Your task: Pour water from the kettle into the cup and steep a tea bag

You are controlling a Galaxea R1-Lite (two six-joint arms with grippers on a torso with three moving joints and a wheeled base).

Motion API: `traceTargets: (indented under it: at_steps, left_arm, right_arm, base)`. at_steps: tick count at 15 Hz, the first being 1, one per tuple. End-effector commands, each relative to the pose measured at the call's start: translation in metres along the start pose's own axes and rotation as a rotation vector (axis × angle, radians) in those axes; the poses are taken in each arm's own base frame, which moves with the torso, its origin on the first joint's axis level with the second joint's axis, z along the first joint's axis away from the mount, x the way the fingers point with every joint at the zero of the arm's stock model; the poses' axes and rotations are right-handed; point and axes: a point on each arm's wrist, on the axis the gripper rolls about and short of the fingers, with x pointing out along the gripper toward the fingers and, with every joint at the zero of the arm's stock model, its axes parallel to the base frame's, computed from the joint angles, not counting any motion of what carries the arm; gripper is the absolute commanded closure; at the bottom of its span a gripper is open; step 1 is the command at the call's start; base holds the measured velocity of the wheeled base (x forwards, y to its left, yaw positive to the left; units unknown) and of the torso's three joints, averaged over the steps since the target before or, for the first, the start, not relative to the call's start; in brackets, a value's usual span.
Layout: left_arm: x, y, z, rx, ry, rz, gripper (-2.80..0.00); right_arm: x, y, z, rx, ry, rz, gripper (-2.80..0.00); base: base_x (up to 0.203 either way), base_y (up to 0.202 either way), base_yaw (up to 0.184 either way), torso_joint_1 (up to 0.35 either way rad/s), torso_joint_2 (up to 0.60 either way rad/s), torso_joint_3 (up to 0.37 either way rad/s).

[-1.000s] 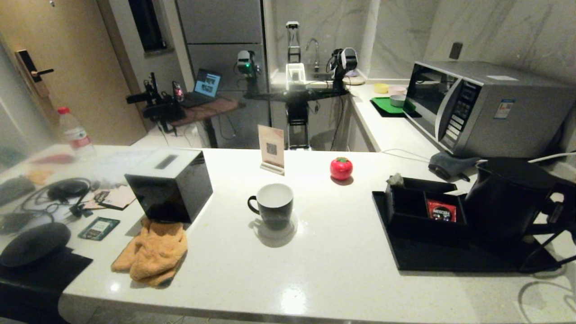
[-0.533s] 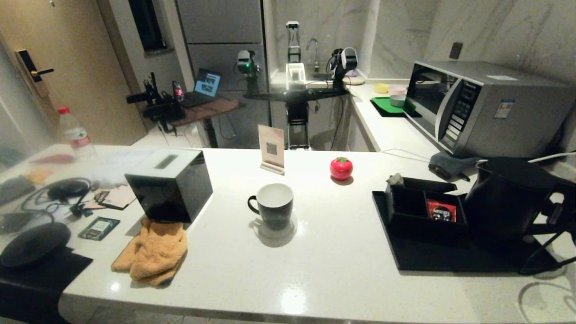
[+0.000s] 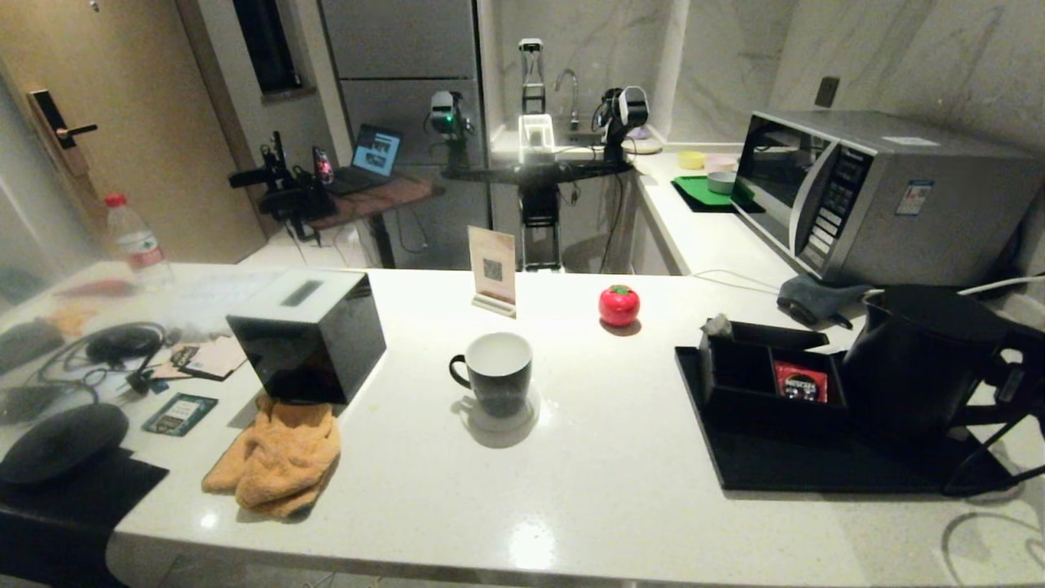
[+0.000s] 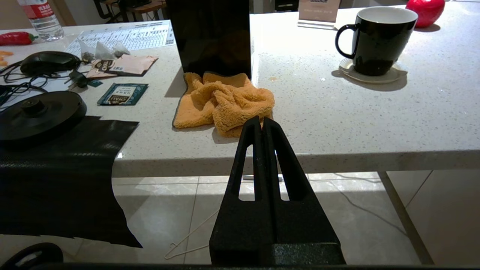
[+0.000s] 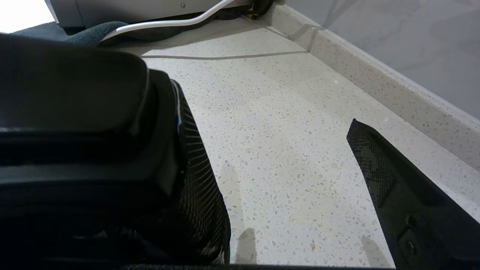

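A: Scan from your left: what sits there?

B: A crumpled orange terry cloth [image 3: 273, 465] lies against a glossy black box [image 3: 306, 336]. Your left gripper [image 4: 262, 123] hovers above the counter edge, fingers pressed together, empty.

A: And mid-counter?

B: The cup [image 3: 494, 372], glazed black with a white inside, stands on a small white saucer. A round red tomato-shaped thing [image 3: 619, 305] sits behind it.

A: Far right?

B: The matte black kettle [image 3: 918, 359] rests on a black tray [image 3: 767, 465], beside a compartmented box [image 3: 763, 380]. Your right gripper [image 5: 281, 180] gapes wide at the kettle's handle, holding nothing.
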Motion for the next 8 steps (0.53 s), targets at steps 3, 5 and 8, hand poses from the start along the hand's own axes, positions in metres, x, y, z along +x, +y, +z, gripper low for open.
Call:
traceTargets:
  at_steps: [3,5,8]
  left_arm:
    - [0.0000,0.0000,0.0000,0.001,0.000,0.000,0.00]
    - [0.0000,0.0000,0.0000,0.001,0.000,0.000,0.00]
    - [0.0000,0.0000,0.0000,0.001,0.001,0.000,0.00]
  right_arm:
    - [0.0002,-0.0001,0.0010,0.002,-0.011,-0.002,-2.80]
    - [0.0012,0.0002,0.0000,0.001,-0.010,-0.002,-2.80]
    - [0.0027,0.0008,-0.0030,0.001,-0.003,-0.001,-2.80]
  base:
    - [0.000,0.000,0.000,0.000,0.00,0.000]
    - [0.000,0.000,0.000,0.000,0.00,0.000]
    - [0.000,0.000,0.000,0.000,0.00,0.000]
